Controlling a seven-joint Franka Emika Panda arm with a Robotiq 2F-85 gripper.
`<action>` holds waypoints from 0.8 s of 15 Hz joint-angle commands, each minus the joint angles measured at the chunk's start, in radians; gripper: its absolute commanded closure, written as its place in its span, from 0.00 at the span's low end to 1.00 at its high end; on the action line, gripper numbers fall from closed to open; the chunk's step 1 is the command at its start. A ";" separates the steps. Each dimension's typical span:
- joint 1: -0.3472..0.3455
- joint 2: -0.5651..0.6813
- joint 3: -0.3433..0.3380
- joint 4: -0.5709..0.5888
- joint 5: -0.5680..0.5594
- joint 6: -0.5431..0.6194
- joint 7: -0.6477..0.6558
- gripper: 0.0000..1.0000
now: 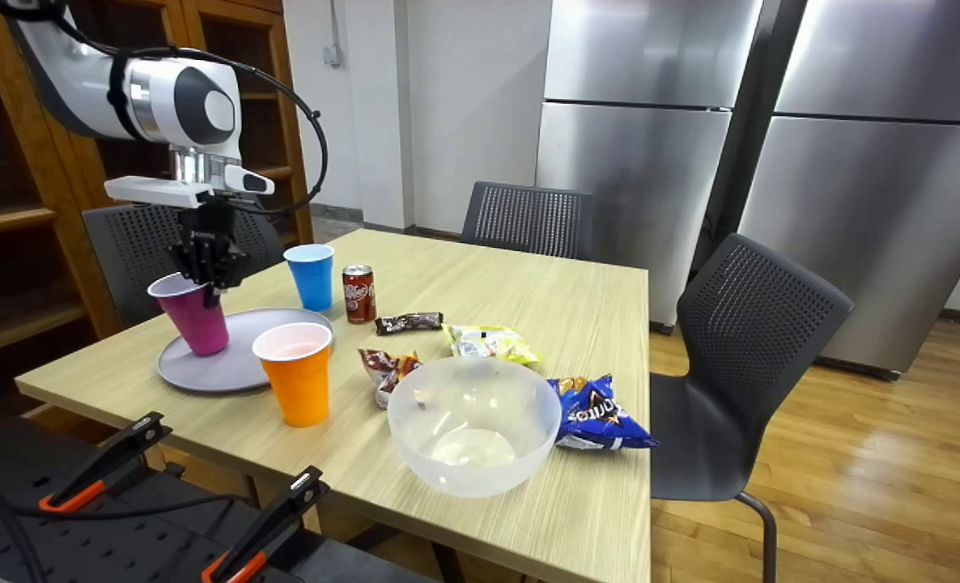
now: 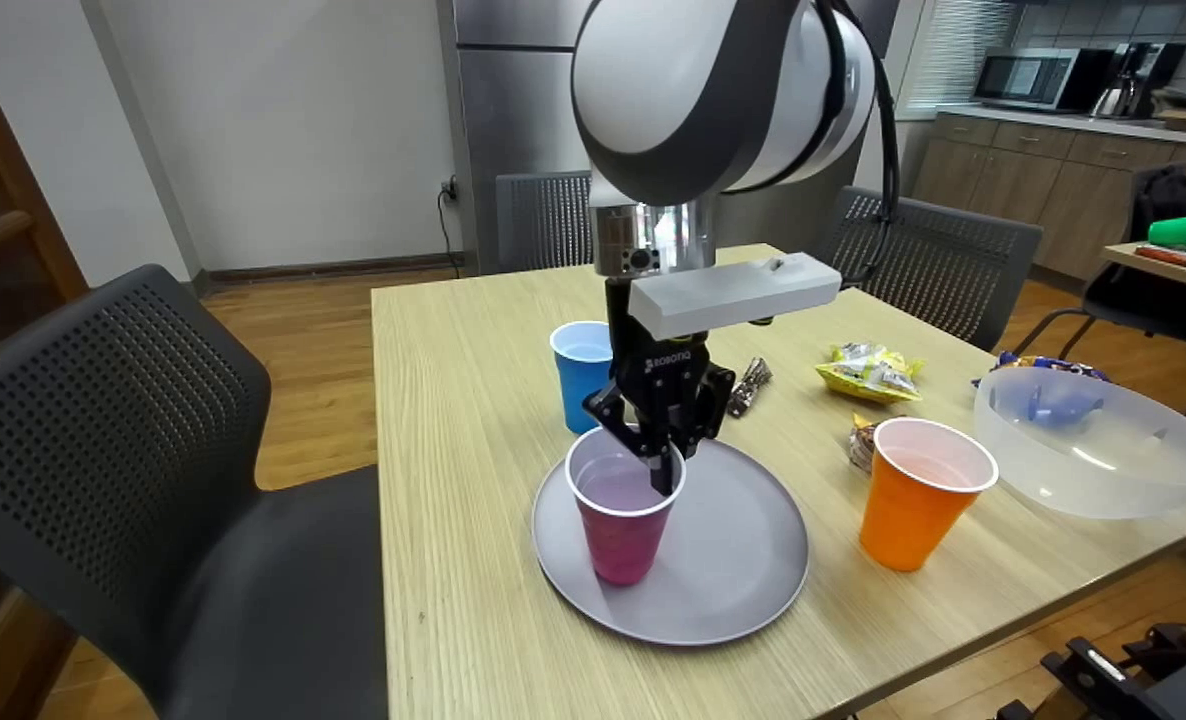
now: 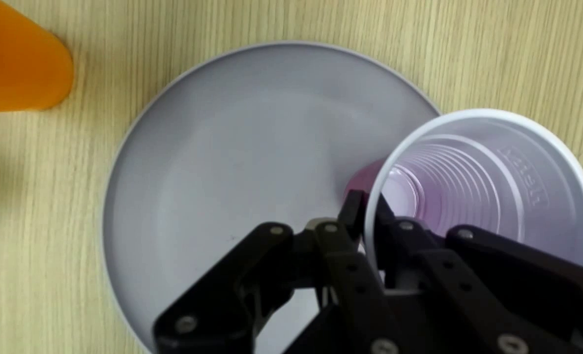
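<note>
In the wrist view, the black gripper (image 3: 369, 204) pinches the pink-purple plastic cup (image 3: 468, 191), at three o'clock over the round grey plate (image 3: 247, 147), by its white rim (image 3: 488, 113), likely because that's thin

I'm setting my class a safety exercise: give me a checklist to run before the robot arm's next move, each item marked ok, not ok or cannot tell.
1. Jaws shut on the pink cup: ok.
2. Pink cup over the plate: ok.
3. Gap between pink cup and plate: cannot tell.
4. Orange cup apart from the pink cup: ok.
5. Soda can upright: ok.
</note>
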 commanded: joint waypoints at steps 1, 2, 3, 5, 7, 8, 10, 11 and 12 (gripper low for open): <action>0.000 0.041 0.014 0.075 0.028 -0.079 0.020 0.98; -0.003 0.046 0.017 0.084 0.036 -0.091 0.014 0.98; -0.004 0.050 0.017 0.093 0.042 -0.104 0.013 0.98; -0.005 0.051 0.017 0.104 0.052 -0.120 0.013 0.67; -0.005 0.041 0.015 0.106 0.055 -0.133 0.013 0.64; -0.004 0.036 0.013 0.106 0.053 -0.137 0.015 0.57; -0.005 0.024 0.011 0.104 0.051 -0.138 0.017 0.42; -0.006 0.020 0.011 0.103 0.052 -0.138 0.016 0.35; -0.007 0.013 0.011 0.099 0.052 -0.136 0.015 0.27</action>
